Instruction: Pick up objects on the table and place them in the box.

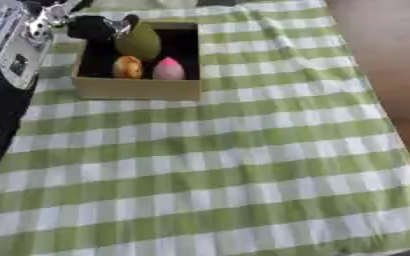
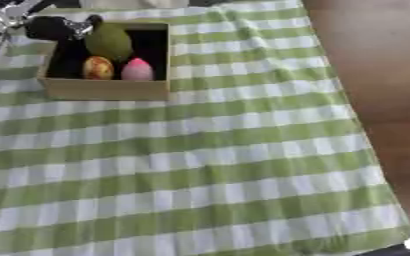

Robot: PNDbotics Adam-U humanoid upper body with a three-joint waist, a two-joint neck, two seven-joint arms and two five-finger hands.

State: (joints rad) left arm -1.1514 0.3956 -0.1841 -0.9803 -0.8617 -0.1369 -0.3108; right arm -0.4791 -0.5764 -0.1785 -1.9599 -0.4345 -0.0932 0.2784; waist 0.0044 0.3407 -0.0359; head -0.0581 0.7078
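Note:
A tan cardboard box (image 1: pixel 138 87) with a dark inside stands at the far left of the table. In it lie a small orange rounded object (image 1: pixel 127 67) and a pink pointed one (image 1: pixel 168 70). An olive-green pear-shaped object (image 1: pixel 138 42) lies tilted at the back of the box. My left hand (image 1: pixel 93 27), black with silver joints, reaches in from the upper left over the box's far-left corner. Its fingertips (image 1: pixel 126 24) are open at the top of the green object. My right hand shows in neither view.
A green and white checked cloth (image 1: pixel 226 165) covers the table. Brown table top lies past the cloth's right edge. My left forearm (image 1: pixel 16 55) runs along the left edge of the left eye view.

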